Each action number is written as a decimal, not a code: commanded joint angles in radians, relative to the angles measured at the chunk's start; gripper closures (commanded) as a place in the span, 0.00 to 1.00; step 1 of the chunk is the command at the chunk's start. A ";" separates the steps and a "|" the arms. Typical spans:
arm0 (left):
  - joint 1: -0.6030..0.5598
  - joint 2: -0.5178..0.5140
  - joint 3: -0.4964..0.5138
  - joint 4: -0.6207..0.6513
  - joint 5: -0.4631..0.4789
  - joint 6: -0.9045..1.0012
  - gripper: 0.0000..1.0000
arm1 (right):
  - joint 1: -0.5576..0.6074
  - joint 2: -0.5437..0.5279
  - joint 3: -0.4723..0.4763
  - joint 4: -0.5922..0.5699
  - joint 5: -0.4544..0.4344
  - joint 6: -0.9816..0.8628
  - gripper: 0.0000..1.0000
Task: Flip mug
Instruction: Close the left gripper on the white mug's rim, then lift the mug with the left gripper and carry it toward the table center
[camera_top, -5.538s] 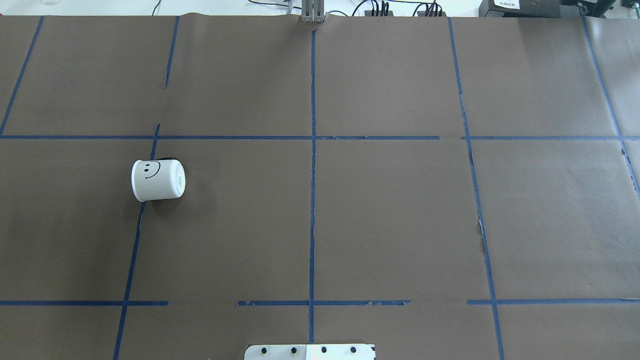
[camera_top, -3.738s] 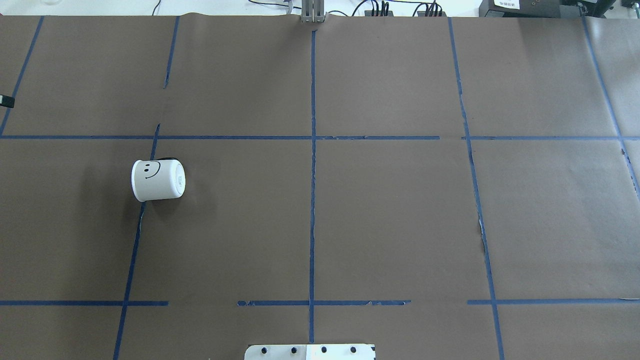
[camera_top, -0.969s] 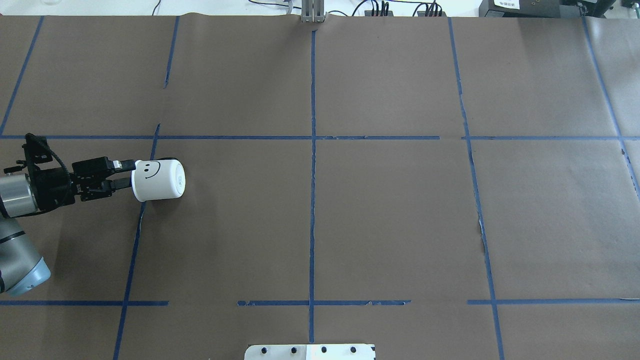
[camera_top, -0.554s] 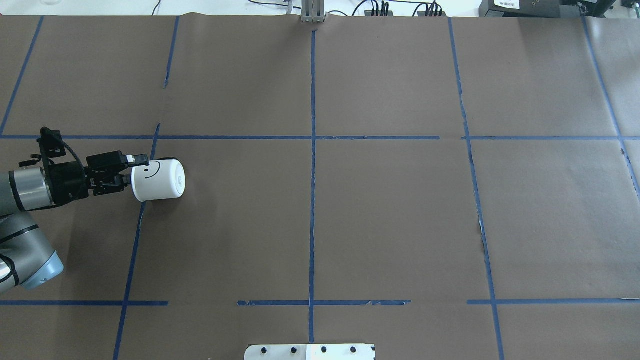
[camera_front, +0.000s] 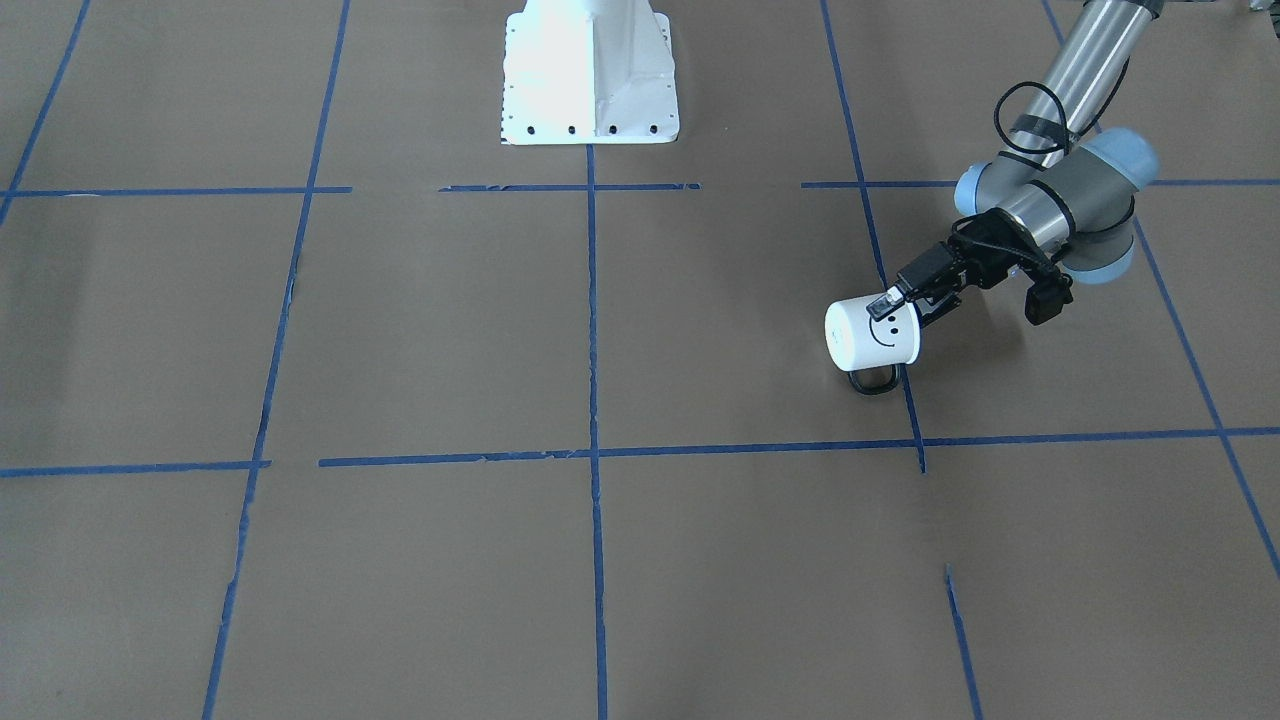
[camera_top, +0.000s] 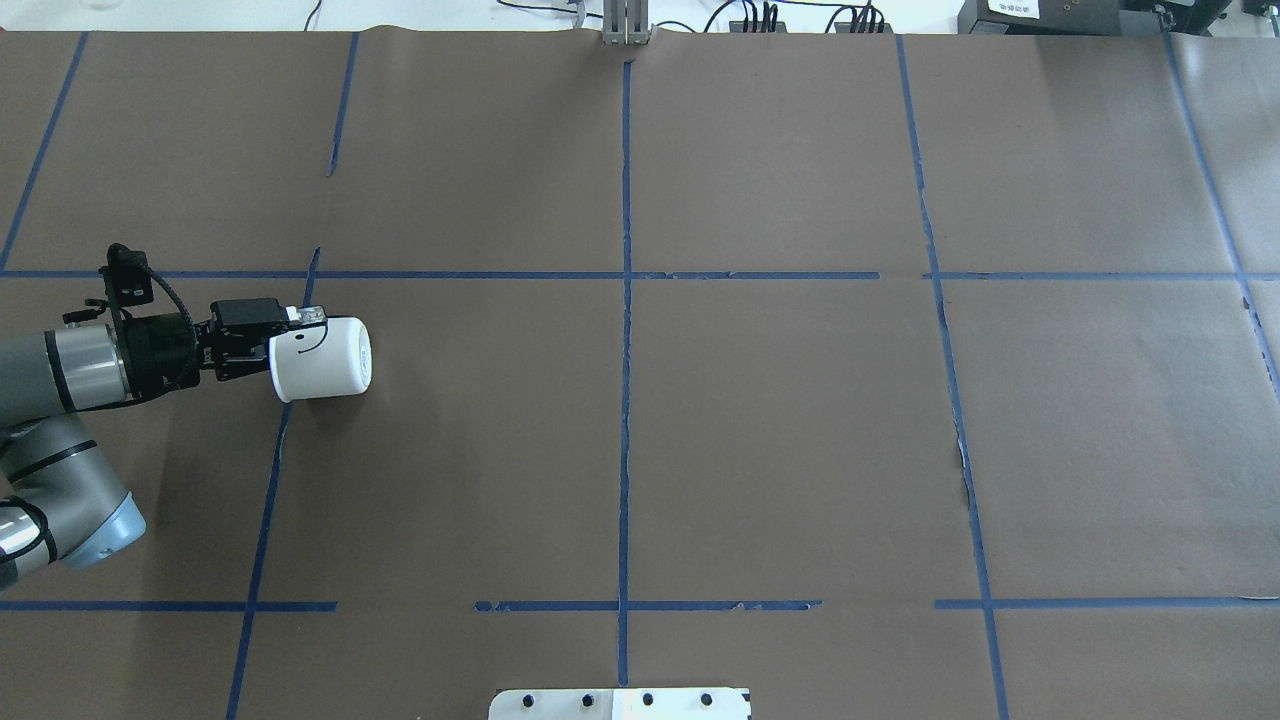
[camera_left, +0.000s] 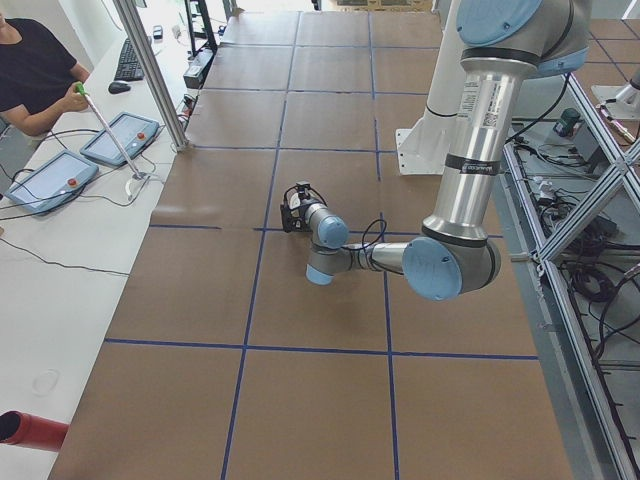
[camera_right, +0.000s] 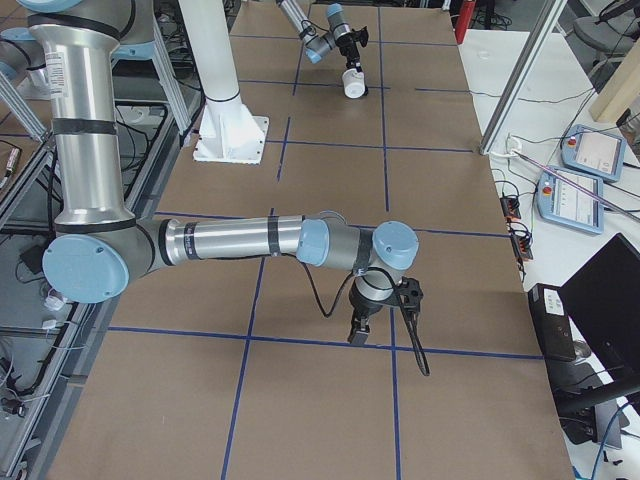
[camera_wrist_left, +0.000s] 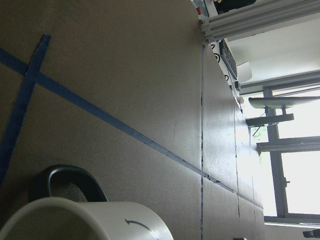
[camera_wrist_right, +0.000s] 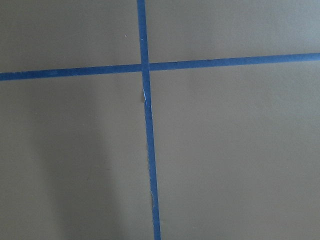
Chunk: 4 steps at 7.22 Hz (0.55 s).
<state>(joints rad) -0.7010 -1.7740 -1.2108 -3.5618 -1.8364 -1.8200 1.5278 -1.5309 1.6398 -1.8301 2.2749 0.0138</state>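
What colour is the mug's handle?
Black. The handle shows best in the front-facing view, just below the white mug.

Left arm (camera_top: 60, 365) lies low and near level by the worktop's (camera_top: 800, 450) left edge, left gripper (camera_top: 288, 338) pointing inward, one of its fingers (camera_top: 305, 315) visible, spread undetermined; right arm (camera_right: 230, 240) extends towards the right edge, right gripper (camera_right: 358, 333) pointing straight down, state undetermined.

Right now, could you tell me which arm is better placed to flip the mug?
Left. The left gripper is at the mug, one finger over its rim; the right gripper hangs far across the table.
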 joint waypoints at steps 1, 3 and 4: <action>-0.002 -0.001 -0.088 0.128 -0.071 -0.001 1.00 | 0.000 0.000 0.000 0.000 0.000 0.000 0.00; -0.003 -0.001 -0.230 0.297 -0.086 -0.004 1.00 | 0.000 0.000 0.000 0.000 0.000 0.000 0.00; -0.003 -0.002 -0.343 0.460 -0.119 -0.008 1.00 | 0.000 0.000 0.000 0.000 0.000 0.000 0.00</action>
<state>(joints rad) -0.7035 -1.7752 -1.4369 -3.2612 -1.9248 -1.8244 1.5278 -1.5309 1.6399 -1.8300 2.2749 0.0138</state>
